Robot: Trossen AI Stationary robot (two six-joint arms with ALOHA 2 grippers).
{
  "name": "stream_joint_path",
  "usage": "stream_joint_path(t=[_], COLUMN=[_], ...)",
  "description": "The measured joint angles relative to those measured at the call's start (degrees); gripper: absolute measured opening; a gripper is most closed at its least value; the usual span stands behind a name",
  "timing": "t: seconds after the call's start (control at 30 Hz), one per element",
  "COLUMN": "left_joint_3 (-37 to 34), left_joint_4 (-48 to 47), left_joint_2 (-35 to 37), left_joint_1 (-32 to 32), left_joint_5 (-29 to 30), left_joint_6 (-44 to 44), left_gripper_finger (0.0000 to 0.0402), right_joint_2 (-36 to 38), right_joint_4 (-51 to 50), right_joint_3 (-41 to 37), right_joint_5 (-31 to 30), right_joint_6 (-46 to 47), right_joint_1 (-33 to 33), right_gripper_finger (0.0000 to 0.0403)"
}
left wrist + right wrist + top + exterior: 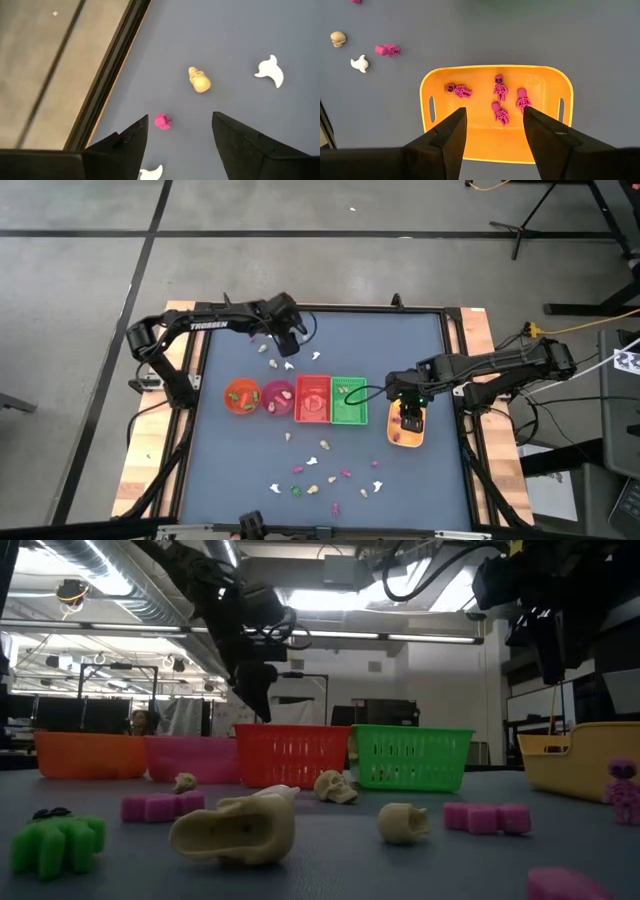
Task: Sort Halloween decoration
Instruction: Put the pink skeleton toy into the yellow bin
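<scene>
Blue table (pixel 420 350), trinkets (pixel 320 475) loosely strewn near front edge

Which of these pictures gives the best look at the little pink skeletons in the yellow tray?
The right wrist view: it looks straight down into the yellow tray, where four pink skeletons lie apart. The high view shows them as pink specks. The low view shows only the tray's wall. The left wrist view misses the tray.

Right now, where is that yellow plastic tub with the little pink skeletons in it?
The yellow plastic tub sits on the table's right side in the high view, just right of the green basket, directly under the right pincer.
</scene>
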State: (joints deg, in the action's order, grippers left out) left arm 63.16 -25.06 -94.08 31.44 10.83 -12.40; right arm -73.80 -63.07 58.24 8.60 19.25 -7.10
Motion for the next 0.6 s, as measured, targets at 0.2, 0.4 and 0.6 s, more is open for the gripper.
stream_joint_path(t=[0.2,0.4,0.6], left_joint_3=[0.0,0.0,0.0], left_joint_4=[0.5,4.5,6.3], left_joint_2=[0.0,-1.0,-4.2], left_joint_1=[6.3,10.3,10.8], left_joint_5=[-7.3,-12.5,-13.5], left_joint_6=[0.7,5.0,6.2], left_gripper_finger=[0.0204,0.0204,0.0204], right_joint_2=[0.0,0.0,0.0], right_joint_4=[0.0,0.2,0.3], right_joint_3=[0.0,0.0,0.0], right_joint_5=[0.0,-0.3,-0.6], right_joint_6=[0.0,0.0,0.0], right_joint_1=[0.0,0.0,0.0], right_gripper_finger=[0.0195,0.0195,0.0195])
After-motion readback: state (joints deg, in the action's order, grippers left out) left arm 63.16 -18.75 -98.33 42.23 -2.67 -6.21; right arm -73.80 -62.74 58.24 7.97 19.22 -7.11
